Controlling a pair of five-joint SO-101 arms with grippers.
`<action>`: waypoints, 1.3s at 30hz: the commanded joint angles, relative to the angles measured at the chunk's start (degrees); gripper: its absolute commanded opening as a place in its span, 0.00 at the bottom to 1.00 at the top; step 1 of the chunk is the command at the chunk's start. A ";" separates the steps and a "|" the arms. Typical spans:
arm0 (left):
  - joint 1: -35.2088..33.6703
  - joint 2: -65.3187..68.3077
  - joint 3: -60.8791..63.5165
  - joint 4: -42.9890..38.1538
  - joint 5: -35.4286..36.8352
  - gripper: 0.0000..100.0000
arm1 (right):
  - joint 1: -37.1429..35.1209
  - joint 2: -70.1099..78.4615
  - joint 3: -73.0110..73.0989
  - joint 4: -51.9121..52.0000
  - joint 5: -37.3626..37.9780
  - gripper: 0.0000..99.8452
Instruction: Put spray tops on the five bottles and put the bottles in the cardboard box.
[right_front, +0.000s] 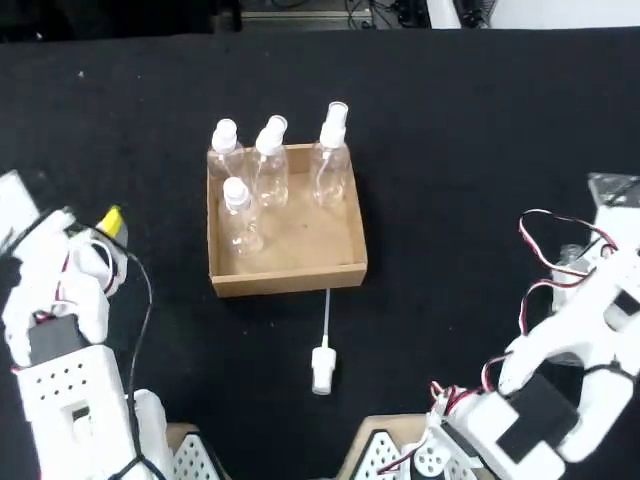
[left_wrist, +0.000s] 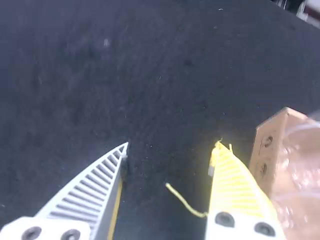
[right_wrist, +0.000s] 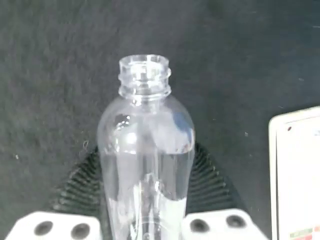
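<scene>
The right pincer grips the uncapped bottle, likely light, slippery and easily squashed, by its body at three o'clock of the cardboard box, neck free for the spray top at six; the left pincer gapes empty.

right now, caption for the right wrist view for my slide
Right gripper holds an uncapped clear bottle, black table behind.
</scene>
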 joint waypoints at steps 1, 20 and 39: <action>6.81 -0.53 -17.80 13.80 -9.14 0.23 | 0.88 -5.32 -3.56 -0.62 -2.81 0.01; 53.58 30.33 -71.52 49.23 -14.33 0.23 | 2.55 -5.05 -3.91 -1.14 -9.58 0.01; 66.33 31.21 -13.93 9.14 3.52 0.24 | 7.12 -4.97 -5.85 -1.14 -5.27 0.01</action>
